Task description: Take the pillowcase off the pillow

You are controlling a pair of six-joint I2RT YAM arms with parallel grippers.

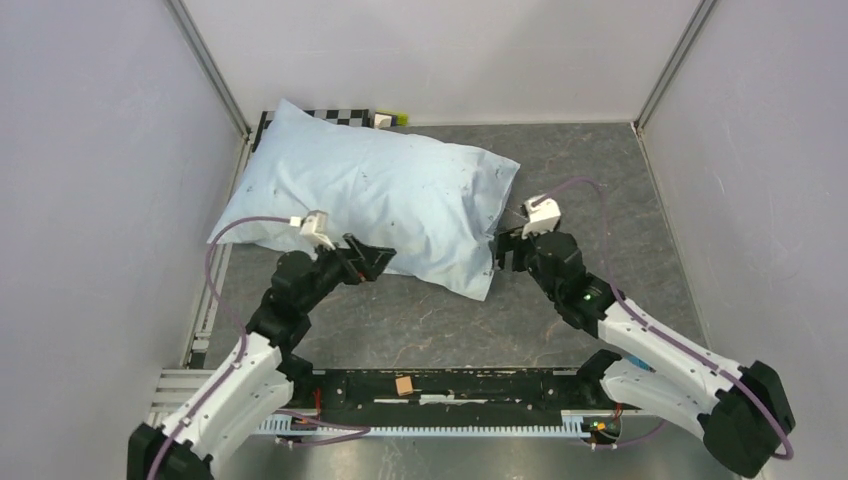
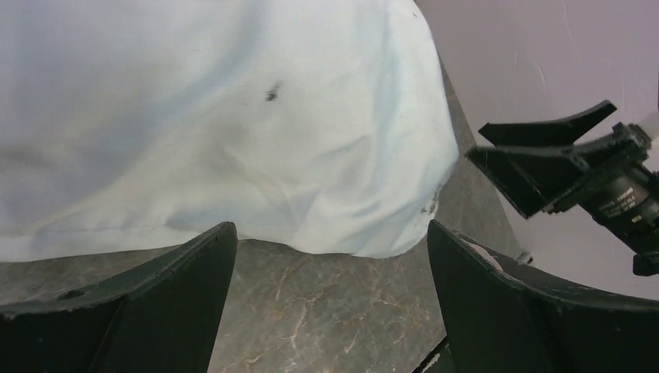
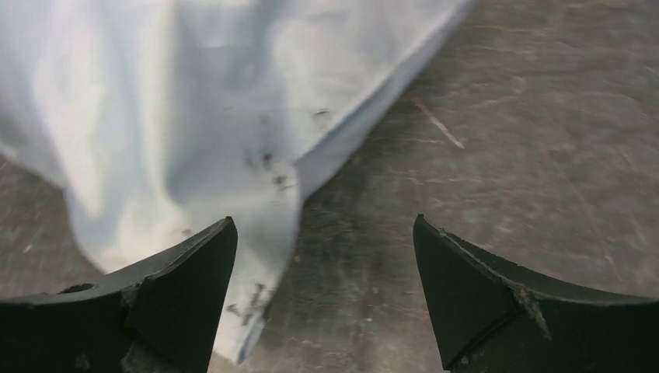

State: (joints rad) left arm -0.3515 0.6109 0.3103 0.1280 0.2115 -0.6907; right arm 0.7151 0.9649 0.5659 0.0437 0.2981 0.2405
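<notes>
Two black claws sit at the near side of a big, puffy, pale blue cloth pillowcase (image 1: pixel 370 195). It lies slanted on the grey stone-look tabletop (image 1: pixel 600 180), toward the back left. The pillow inside is hidden under the cloth.

From above, the left claw (image 1: pixel 375 252) is at the near long edge of the pillowcase. The right claw (image 1: pixel 503 252) is by its near right corner. This view alone shows a black-and-white checked board (image 1: pixel 310 115) behind the far edge.

The left wrist camera looks low across the tabletop. The left claw (image 2: pixel 330 249) has its two fingers wide apart, with bare tabletop between them and the blue edge just ahead. This view also shows the right claw (image 2: pixel 544 163) from the side, past the corner, with its fingers apart too.

The right wrist camera shows what the others do not. The corner of the pillowcase (image 3: pixel 194 116) reaches in between the spread fingers of the right claw (image 3: pixel 325 233), close to the left finger (image 3: pixel 179 287). Tiny dark specks dot the cloth there. Whether the finger touches the cloth, I cannot tell.
</notes>
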